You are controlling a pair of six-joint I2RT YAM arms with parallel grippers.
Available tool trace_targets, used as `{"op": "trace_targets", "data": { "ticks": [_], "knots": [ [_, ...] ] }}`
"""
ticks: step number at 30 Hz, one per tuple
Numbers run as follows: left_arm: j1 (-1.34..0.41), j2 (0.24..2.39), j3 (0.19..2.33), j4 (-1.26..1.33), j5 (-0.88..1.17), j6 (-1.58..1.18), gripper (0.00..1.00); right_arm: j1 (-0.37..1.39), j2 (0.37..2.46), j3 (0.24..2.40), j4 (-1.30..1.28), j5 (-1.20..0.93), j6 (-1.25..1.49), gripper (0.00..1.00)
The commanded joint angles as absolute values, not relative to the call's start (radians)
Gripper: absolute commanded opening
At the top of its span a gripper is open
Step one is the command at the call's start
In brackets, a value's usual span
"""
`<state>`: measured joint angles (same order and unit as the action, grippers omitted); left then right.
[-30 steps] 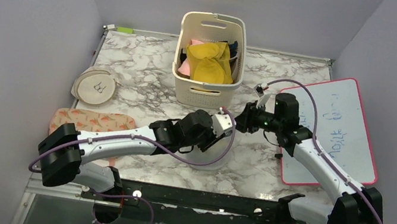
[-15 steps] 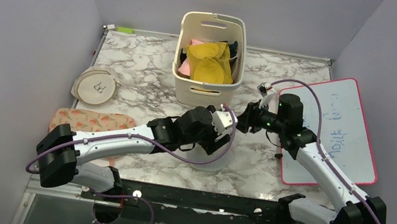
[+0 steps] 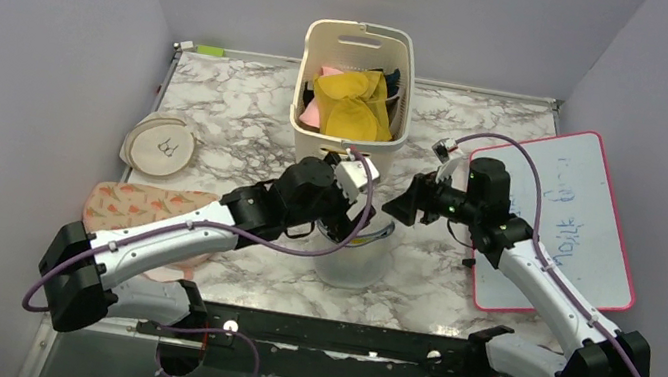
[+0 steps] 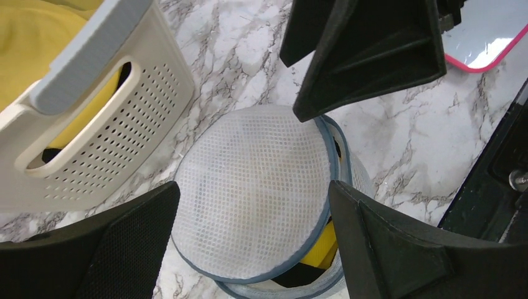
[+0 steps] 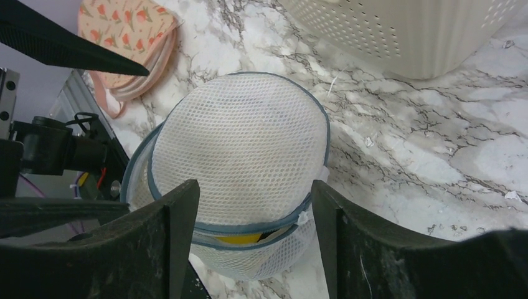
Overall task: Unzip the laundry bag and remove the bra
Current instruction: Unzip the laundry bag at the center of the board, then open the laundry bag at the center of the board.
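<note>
While the laundry bag (image 3: 351, 257) gaped at its zip gap (image 5: 249, 238) toward the right gripper (image 3: 400, 207), the left gripper (image 3: 352, 222) hung directly above, both with fingers spread wide.

Laundry bag (image 3: 354, 261) sits mid-worktop (image 3: 241, 113), lid edge lifted, yellow showing in the gap. Left hand (image 3: 345, 223) over its 11 o'clock rim; right hand (image 3: 396, 208) near, at 1 o'clock. Basket (image 3: 307, 63) at 12, whiteboard (image 3: 569, 216) at 3.

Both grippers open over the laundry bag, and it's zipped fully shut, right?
No. The left gripper and right gripper are open over the laundry bag, but it is partly unzipped: the right wrist view shows a gap with a yellow item inside.
</note>
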<state>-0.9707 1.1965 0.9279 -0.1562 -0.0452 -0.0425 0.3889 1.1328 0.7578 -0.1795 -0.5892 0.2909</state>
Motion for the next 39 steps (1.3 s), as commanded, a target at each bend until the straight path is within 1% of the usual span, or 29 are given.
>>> {"op": "trace_targets", "data": {
  "ticks": [1, 4, 8, 13, 16, 22, 29, 35, 39],
  "knots": [
    [-0.918, 1.132, 0.941, -0.158, 0.040, -0.089, 0.84, 0.387, 1.107, 0.785, -0.174, -0.605, 0.272, 0.67],
    [-0.869, 1.119, 0.939, -0.172, 0.070, -0.115, 0.85, 0.387, 1.102, 0.775, -0.165, -0.627, 0.273, 0.71],
    [-0.812, 1.095, 0.928, -0.221, 0.069, -0.154, 0.91, 0.387, 1.111, 0.760, -0.129, -0.675, 0.265, 0.72],
    [-0.774, 1.038, 0.869, -0.235, 0.054, -0.218, 0.95, 0.397, 1.150, 0.789, -0.141, -0.734, 0.224, 0.73],
    [-0.752, 1.035, 0.819, -0.228, 0.067, -0.295, 0.96, 0.449, 1.184, 0.820, -0.168, -0.721, 0.193, 0.73],
    [-0.734, 1.007, 0.701, -0.185, 0.042, -0.441, 0.96, 0.629, 1.234, 0.879, -0.211, -0.637, 0.150, 0.72],
    [-0.726, 0.978, 0.576, -0.042, 0.022, -0.655, 0.98, 0.648, 1.239, 0.864, -0.186, -0.647, 0.154, 0.71],
    [-0.721, 1.040, 0.572, 0.063, -0.007, -0.713, 0.94, 0.649, 1.232, 0.847, -0.186, -0.653, 0.158, 0.70],
    [-0.711, 1.092, 0.571, 0.126, 0.008, -0.742, 0.85, 0.649, 1.222, 0.837, -0.192, -0.652, 0.157, 0.69]
  ]
}}
